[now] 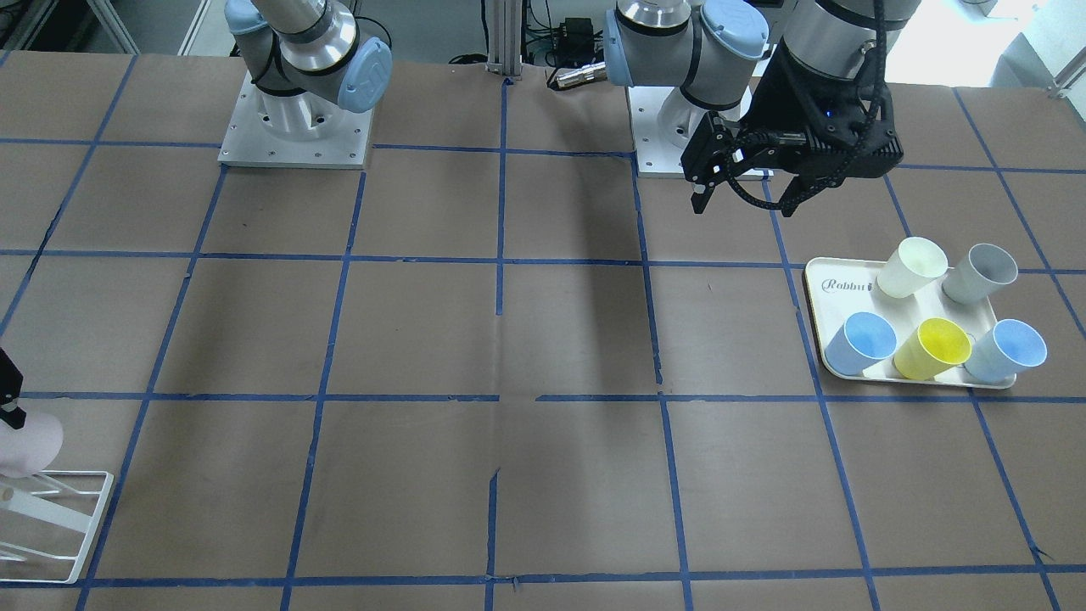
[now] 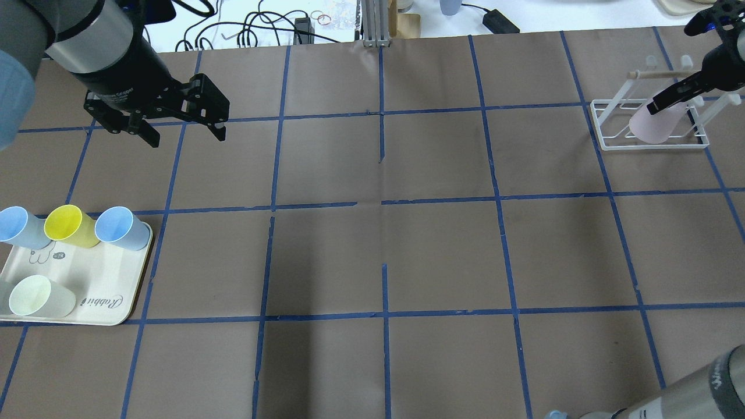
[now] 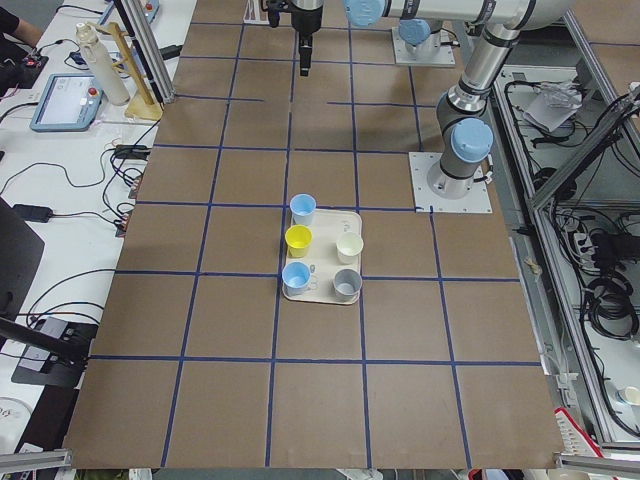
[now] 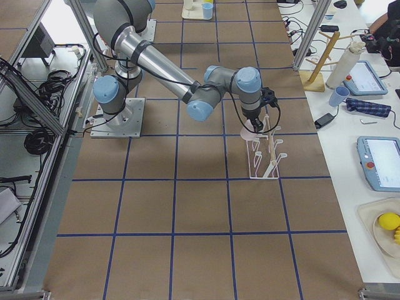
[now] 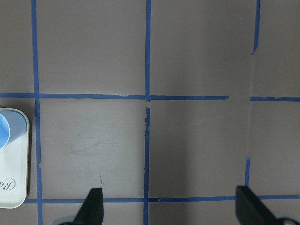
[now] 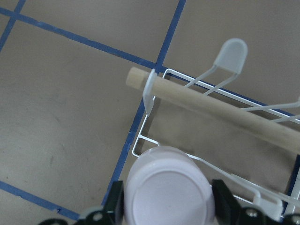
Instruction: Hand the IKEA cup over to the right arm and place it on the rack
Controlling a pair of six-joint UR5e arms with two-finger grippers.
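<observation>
The pale pink IKEA cup (image 2: pixel 655 125) is held in my right gripper (image 2: pixel 675 98), which is shut on it, one finger on each side. The cup hangs tilted, mouth down, over the near end of the white wire rack (image 2: pixel 605 144). In the right wrist view the cup's flat base (image 6: pixel 166 187) faces the camera between the fingers (image 6: pixel 115 204), above the rack's wire frame (image 6: pixel 140 123). The cup (image 1: pixel 25 441) and rack (image 1: pixel 81 530) also show at the front view's left edge. I cannot tell whether the cup touches a prong. My left gripper (image 2: pixel 187 138) is open and empty, above bare table.
A cream tray marked "Rabbit" (image 2: pixel 105 285) lies at the left with cream (image 2: pixel 35 295), yellow (image 2: pixel 70 226) and two light-blue cups (image 2: pixel 119 228), plus a grey one (image 1: pixel 980 273). A wooden dowel (image 6: pixel 211 105) crosses the rack's top.
</observation>
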